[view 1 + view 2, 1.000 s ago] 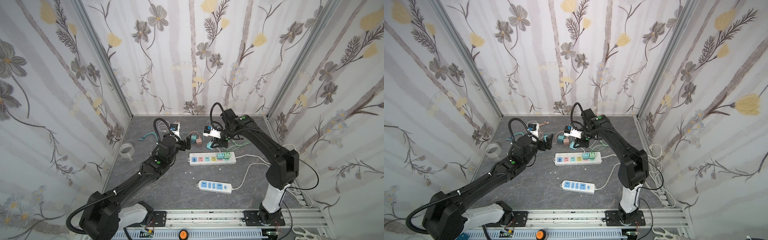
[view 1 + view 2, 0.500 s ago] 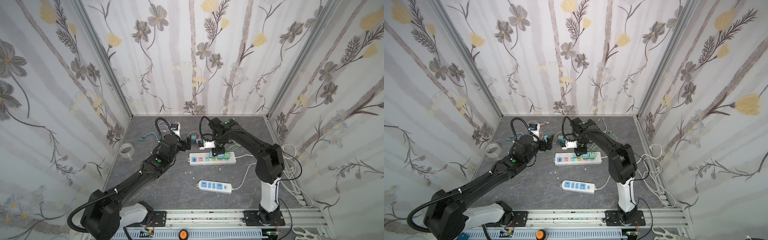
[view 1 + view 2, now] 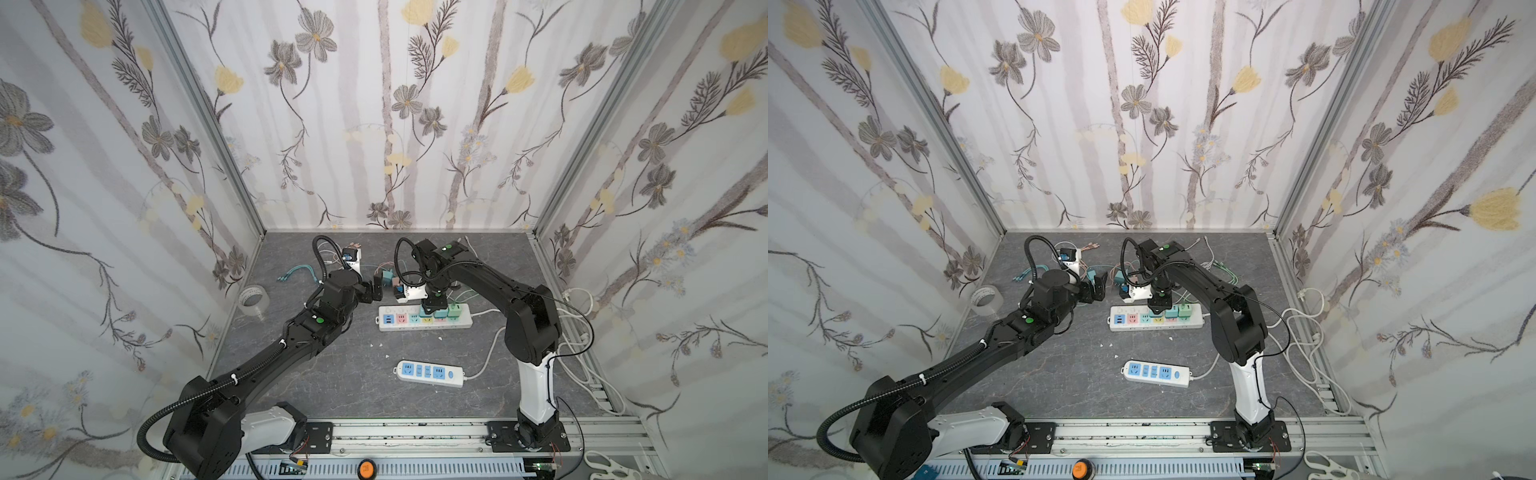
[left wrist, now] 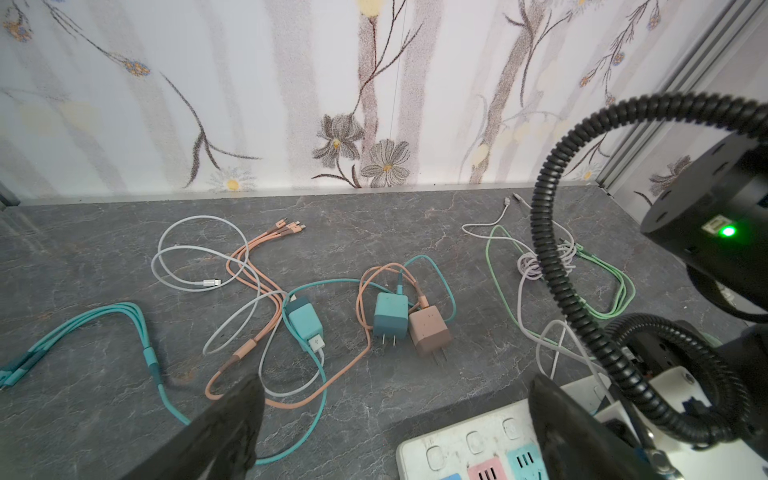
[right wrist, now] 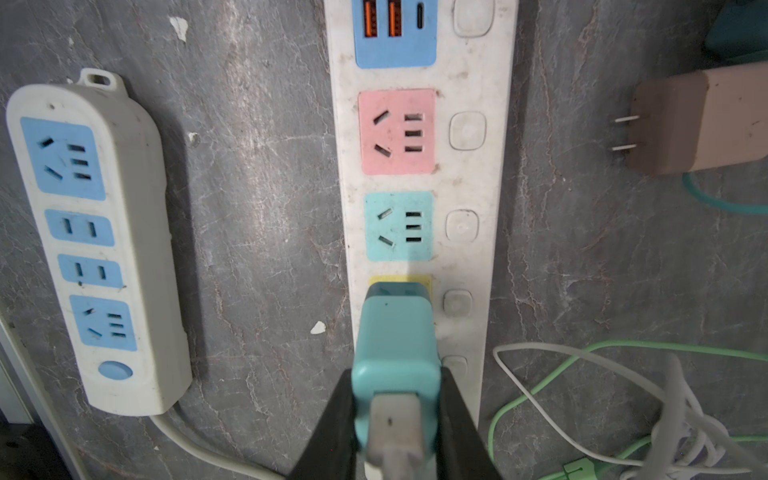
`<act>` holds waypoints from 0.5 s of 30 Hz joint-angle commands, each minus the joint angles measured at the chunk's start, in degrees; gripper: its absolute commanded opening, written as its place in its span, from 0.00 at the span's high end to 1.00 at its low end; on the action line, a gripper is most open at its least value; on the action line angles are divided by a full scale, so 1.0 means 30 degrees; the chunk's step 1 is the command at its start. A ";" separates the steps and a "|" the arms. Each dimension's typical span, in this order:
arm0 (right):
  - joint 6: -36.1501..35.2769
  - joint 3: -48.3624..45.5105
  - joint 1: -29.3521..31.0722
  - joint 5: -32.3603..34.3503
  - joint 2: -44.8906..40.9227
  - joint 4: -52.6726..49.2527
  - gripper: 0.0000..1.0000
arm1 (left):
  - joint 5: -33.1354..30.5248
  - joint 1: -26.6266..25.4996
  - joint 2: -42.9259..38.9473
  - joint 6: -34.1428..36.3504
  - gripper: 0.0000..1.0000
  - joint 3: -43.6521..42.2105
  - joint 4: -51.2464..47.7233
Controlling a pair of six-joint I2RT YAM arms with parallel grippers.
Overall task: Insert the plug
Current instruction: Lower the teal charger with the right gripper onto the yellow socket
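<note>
Grey marbled table (image 3: 332,374) inside a booth with floral wallpaper, and cables all over the far side. From my station, the right arm (image 3: 490,278) reaches down over the multi-colour power strip (image 3: 465,322) in both top views.

In the right wrist view the right fingers (image 5: 332,436) are narrow and clamped on both sides of the teal plug (image 5: 395,332). A white USB cable end sticks out of its back. The plug's front end sits right on the yellow socket (image 5: 424,279) of the strip (image 5: 478,75). The prongs are hidden, so I can't tell how deep it is seated. The aqua socket (image 5: 399,226) and pink socket (image 5: 397,131) next to it are free. A green plug (image 3: 455,311) stands in the strip near its cord end.

The left fingers (image 4: 224,428) are wide apart and holding nothing. They hover near the strip's USB end, facing the loose chargers. Those are a dark teal charger (image 4: 390,316) touching a pink-brown charger (image 4: 430,330), both lying prongs out, and a light teal charger (image 4: 304,322) just beside them in the cable tangle.

A second white strip with blue sockets (image 3: 428,372) lies apart, nearer the rail. A tape roll (image 3: 252,296) sits by the left wall.
</note>
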 commanded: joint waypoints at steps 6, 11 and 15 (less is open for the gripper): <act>-0.0649 -0.0411 -0.0008 0.0939 0.0154 0.1129 1.00 | -0.0443 0.0041 -0.0020 -0.0250 0.00 0.0107 -0.0068; -0.0748 -0.0474 -0.0037 0.1129 0.0200 0.1190 1.00 | -0.0384 0.0011 0.0171 -0.0250 0.00 0.0173 -0.0035; -0.0748 -0.0518 -0.0037 0.1180 0.0312 0.1184 1.00 | -0.0362 0.0041 0.0288 -0.0235 0.00 0.0253 -0.0107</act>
